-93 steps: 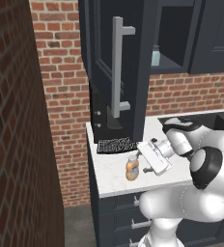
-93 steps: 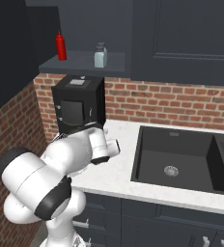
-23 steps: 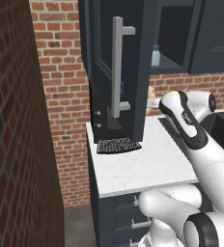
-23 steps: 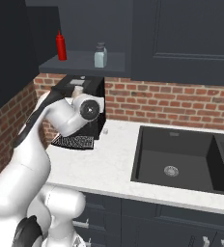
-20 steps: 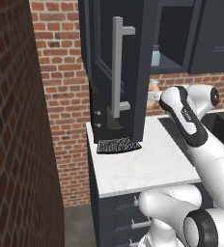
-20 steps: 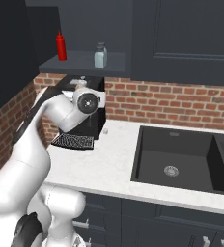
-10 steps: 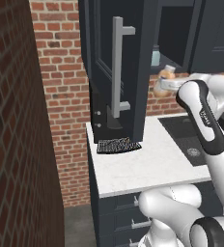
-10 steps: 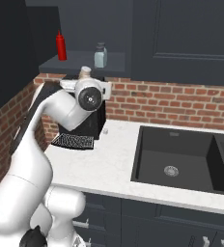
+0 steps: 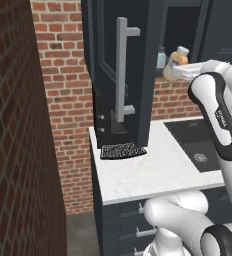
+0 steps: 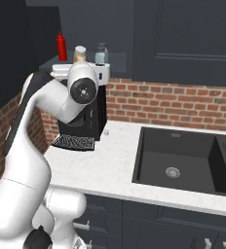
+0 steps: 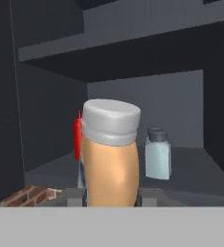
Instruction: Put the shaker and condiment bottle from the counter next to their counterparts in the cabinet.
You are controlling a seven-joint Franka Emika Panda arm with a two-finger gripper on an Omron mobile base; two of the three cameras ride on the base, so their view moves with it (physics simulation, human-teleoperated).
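One of two items is in transit, the other already placed, as far as the frames show. The two-finger gripper (image 11: pixel 110 197) is clenched on the small orange-amber condiment bottle with a whitish cap (image 11: pixel 109 154), holding it upright in the air in front of the open dark navy wall cabinet (image 9: pixel 119 75); in the left base view the bottle (image 9: pixel 176 60) sits at the cabinet opening, beside the door with the long silver bar handle (image 9: pixel 122 70).

On the cabinet shelf: a red squeeze bottle (image 10: pixel 61 46) to the far side and two pale grey-blue shaker jars with dark caps, one behind the other, near it. These look like the counterparts plus the shaker already placed there; judgement only.

Bottle is at shelf height but not set down; it hangs in front of the shelf edge, between the red bottle and the shelf jars in the hand view.

Left to do, by estimate: move in, set the bottle beside the red one, release, retreat. The white marbled counter (image 9: pixel 153 172) below the cabinet shows a dark coffee machine (image 10: pixel 83 119) with a grille tray; can't spot a shaker on it.
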